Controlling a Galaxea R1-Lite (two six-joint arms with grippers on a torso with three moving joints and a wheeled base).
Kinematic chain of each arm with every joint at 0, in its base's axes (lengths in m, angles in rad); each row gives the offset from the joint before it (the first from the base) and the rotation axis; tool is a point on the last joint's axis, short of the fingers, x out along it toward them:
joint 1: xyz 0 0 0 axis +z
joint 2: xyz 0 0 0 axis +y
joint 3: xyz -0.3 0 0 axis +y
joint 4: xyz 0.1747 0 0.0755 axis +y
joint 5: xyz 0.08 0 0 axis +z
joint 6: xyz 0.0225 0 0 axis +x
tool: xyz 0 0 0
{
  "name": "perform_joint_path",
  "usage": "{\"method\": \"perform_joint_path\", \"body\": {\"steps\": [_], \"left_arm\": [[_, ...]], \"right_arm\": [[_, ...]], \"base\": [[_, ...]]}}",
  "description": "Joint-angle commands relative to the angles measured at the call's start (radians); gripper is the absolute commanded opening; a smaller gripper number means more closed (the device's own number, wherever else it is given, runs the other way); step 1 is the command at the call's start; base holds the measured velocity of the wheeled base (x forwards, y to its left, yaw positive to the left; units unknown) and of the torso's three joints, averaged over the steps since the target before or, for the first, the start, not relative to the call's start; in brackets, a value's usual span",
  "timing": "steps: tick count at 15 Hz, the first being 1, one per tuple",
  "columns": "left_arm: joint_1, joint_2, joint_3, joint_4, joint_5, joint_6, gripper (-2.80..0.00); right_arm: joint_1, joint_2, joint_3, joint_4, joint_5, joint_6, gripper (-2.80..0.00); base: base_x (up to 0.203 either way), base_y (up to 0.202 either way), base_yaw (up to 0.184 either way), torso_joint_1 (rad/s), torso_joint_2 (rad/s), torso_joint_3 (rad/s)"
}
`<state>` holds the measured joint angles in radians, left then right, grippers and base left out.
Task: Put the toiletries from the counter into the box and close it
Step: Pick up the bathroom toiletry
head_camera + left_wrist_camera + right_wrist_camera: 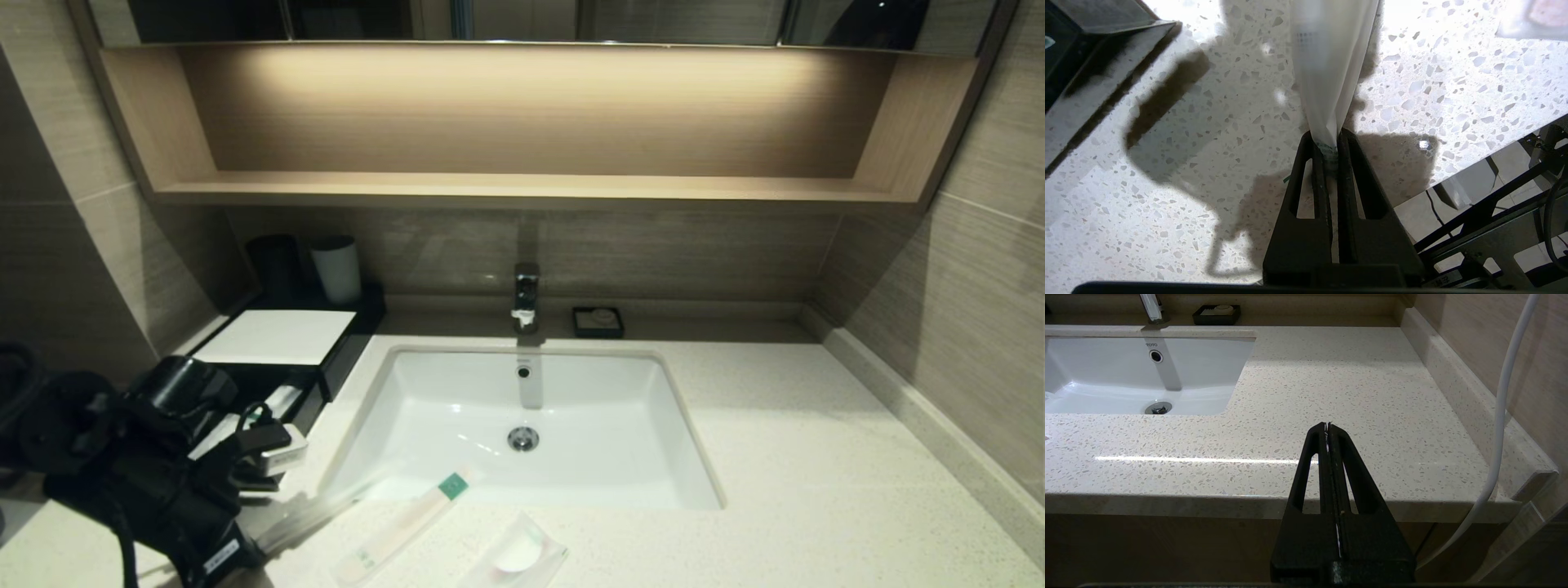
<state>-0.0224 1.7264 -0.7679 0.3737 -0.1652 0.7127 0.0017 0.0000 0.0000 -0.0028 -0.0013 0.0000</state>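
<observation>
Left end effector (1327,143): clamped on near end of clear sleeve (1331,61), sleeve reaching away over worktop (1167,204) | green-ended packet (408,523), sachet (516,557) flat nearby | right end effector (1328,426): closed, empty, at worktop front edge.

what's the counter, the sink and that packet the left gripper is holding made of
Counter: likely polished terrazzo-style stone, cream with speckled chips and a glossy light streak. Sink: glazed white ceramic by its shiny highlights. Packet, pinched in the left gripper: thin translucent plastic film, creased at the grip.
</observation>
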Motion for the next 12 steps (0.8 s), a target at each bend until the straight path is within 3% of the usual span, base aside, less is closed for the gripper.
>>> {"method": "perform_joint_path", "body": {"steps": [1, 6, 9, 12], "left_arm": [[-0.001, -0.038, -0.002, 0.002, -0.007, -0.005, -2.80], [-0.002, -0.140, -0.110, 0.193, -0.028, -0.056, -2.80], [-0.002, -0.192, -0.171, 0.299, -0.082, -0.095, -2.80], [-0.002, -0.236, -0.240, 0.372, -0.103, -0.200, -2.80]], "right_arm": [[0.000, 0.000, 0.002, 0.000, 0.000, 0.000, -2.80], [0.000, 0.000, 0.002, 0.000, 0.000, 0.000, -2.80], [0.000, 0.000, 0.002, 0.000, 0.000, 0.000, -2.80], [0.000, 0.000, 0.002, 0.000, 0.000, 0.000, -2.80]], "base": [[0.000, 0.000, 0.000, 0.000, 0.00, 0.000], [0.000, 0.000, 0.000, 0.000, 0.00, 0.000], [0.000, 0.000, 0.000, 0.000, 0.00, 0.000], [0.000, 0.000, 0.000, 0.000, 0.00, 0.000]]}}
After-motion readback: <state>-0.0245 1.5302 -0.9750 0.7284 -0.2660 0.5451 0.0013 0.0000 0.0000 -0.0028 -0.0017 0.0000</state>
